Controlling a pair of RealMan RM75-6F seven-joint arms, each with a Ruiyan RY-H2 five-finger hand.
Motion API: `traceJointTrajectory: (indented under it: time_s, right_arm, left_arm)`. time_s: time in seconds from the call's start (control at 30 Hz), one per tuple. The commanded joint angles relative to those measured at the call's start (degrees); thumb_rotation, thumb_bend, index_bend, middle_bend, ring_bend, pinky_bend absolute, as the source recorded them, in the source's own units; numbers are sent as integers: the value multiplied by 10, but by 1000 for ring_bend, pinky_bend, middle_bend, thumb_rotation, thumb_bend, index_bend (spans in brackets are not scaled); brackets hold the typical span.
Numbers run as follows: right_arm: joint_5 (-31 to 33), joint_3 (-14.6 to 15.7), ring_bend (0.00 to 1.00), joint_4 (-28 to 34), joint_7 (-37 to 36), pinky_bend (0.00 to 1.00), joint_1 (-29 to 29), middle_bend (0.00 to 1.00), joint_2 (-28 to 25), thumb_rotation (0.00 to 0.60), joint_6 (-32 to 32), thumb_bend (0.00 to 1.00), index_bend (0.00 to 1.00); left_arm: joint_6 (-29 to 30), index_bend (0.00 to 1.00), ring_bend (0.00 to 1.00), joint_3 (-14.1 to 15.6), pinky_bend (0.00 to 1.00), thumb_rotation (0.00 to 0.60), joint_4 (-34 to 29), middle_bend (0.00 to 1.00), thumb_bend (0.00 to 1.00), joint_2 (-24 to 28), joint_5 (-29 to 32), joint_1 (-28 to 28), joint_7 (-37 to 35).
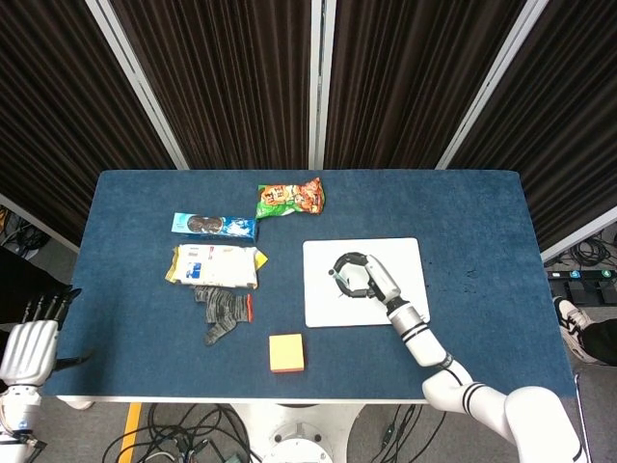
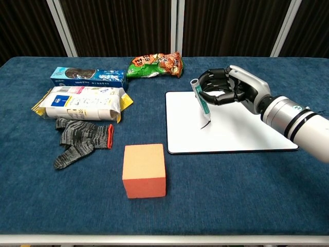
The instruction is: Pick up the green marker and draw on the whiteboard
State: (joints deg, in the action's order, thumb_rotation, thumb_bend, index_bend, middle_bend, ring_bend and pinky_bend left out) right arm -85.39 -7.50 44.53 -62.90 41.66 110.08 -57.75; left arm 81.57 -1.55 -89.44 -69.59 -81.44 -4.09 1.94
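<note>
On the blue surface (image 2: 216, 195), my right hand (image 2: 229, 87) gripped the green marker (image 2: 201, 104) on the whiteboard (image 2: 241, 135); only the head view showed my left hand (image 1: 29, 345), fingers apart, holding nothing.

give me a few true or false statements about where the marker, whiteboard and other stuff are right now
1. The right robot hand holds the green marker. True.
2. The marker's tip points down at the whiteboard. True.
3. The orange block sits on the whiteboard. False: it sits on the blue table, off the board's left front corner.
4. The left robot hand grips the grey glove. False: it holds nothing, off the table's edge.
</note>
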Motion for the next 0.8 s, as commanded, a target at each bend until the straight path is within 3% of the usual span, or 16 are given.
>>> traceJointTrajectory:
  time_s: [0.03, 0.2, 0.37, 0.6, 0.8]
  right_arm:
    - [-2, 3, 273, -5, 2, 172, 1, 536, 3, 600, 1, 521, 597]
    - [-15, 20, 274, 6, 0, 172, -8, 536, -9, 600, -6, 548, 597]
    - [-24, 46, 286, 52, 31, 172, -32, 536, -67, 600, -12, 614, 597]
    - [-33, 29, 285, 136, 75, 168, -54, 536, -149, 600, -84, 616, 597]
    - [-69, 69, 274, 161, 289, 152, -52, 533, -234, 600, -61, 609, 598]
  left_arm:
    - [0, 127, 0, 0, 0, 600, 1, 67, 66, 0, 0, 0, -1]
    - [1, 128, 0, 0, 0, 600, 2, 67, 66, 0, 1, 2, -3]
    - [-2, 127, 0, 0, 0, 600, 6, 68, 66, -2, 0, 0, -8]
    - [-1, 127, 0, -1, 0, 600, 14, 67, 66, -7, -5, -2, -14]
    - [-5, 128, 0, -1, 0, 600, 15, 67, 66, -9, -6, -5, -16]
